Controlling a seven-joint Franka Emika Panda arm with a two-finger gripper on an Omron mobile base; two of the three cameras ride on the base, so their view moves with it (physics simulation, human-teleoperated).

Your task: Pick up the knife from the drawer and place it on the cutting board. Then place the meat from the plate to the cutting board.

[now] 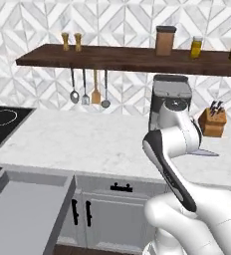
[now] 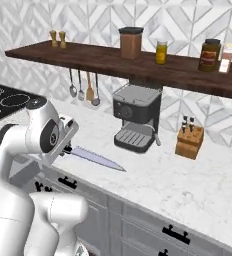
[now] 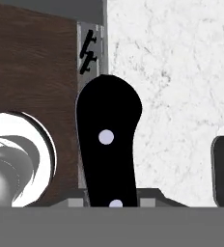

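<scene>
Left of the coffee machine (image 2: pixel 137 117), one shallow grey drawer (image 1: pixel 25 216) stands pulled out below the marble counter (image 1: pixel 87 139), seen from the left base camera. One slim knife (image 2: pixel 95 158), its silver blade long and pointed, juts out over the counter's edge toward the machine. The gripper (image 2: pixel 65 150) is clenched on its rounded black handle; the hand camera alone shows two pale rivets there. One wooden knife block (image 2: pixel 189 141) sits right of the machine.

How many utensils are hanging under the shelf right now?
4. A ladle hangs nearest the stove, a metal slotted turner and a wooden spatula in the middle, and another ladle nearest the coffee machine. The right base view shows the same row; none appears hidden.
</scene>
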